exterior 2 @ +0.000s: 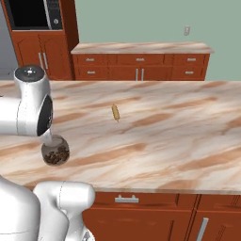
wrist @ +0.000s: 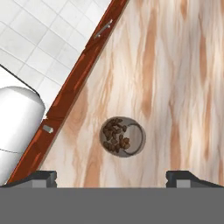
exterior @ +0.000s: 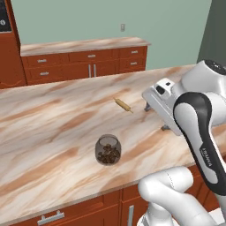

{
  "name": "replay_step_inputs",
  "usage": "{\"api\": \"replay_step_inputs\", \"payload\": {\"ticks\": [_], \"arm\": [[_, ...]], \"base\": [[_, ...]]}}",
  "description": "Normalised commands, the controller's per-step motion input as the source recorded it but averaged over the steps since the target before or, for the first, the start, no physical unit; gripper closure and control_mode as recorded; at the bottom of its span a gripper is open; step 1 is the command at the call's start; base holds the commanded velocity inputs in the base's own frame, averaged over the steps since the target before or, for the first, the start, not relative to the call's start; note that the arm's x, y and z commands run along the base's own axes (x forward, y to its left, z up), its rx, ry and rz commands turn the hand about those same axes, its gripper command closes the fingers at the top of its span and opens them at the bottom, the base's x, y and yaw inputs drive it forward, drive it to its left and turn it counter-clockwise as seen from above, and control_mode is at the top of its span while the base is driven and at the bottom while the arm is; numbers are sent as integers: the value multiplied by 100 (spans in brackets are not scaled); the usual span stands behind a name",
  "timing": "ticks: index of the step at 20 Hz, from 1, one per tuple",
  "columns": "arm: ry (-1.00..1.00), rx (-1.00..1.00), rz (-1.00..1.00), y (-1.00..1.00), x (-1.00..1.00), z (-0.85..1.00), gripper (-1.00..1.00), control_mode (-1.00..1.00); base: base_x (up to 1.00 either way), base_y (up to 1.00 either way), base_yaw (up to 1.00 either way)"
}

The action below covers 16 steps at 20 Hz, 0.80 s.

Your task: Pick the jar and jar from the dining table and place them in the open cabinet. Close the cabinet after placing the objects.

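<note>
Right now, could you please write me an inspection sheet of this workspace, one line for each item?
Surface: dining table, marble-patterned top, dry and undamaged as far as visible.
Job's things: rounded jar with brown pieces stands upright near the front edge; the hand view looks straight down into it. Second jar: nothing seen. Open wall cabinet: nothing seen.
Clutter: small tan stick lies flat farther back, apart from the jar.
Grippers: gripper open, above the jar, touching nothing.
Cables: nothing seen.
Surroundings: back counter with drawers, tall unit with dark oven panel, wall outlet, white tiled floor.
</note>
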Motion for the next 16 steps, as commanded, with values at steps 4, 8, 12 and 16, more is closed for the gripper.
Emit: {"api": "replay_step_inputs", "payload": {"ticks": [4,8,12,16], "arm": [[4,0,8,0,0,-27,-100,-100],[1,-1,4,5,0,-21,-100,-100],[3,-1,2,6,2,-21,-100,-100],[4,0,3,-1,9,-33,-100,-100]], "base": [[0,0,0],[0,0,0],[0,0,0],[0,0,0]]}}
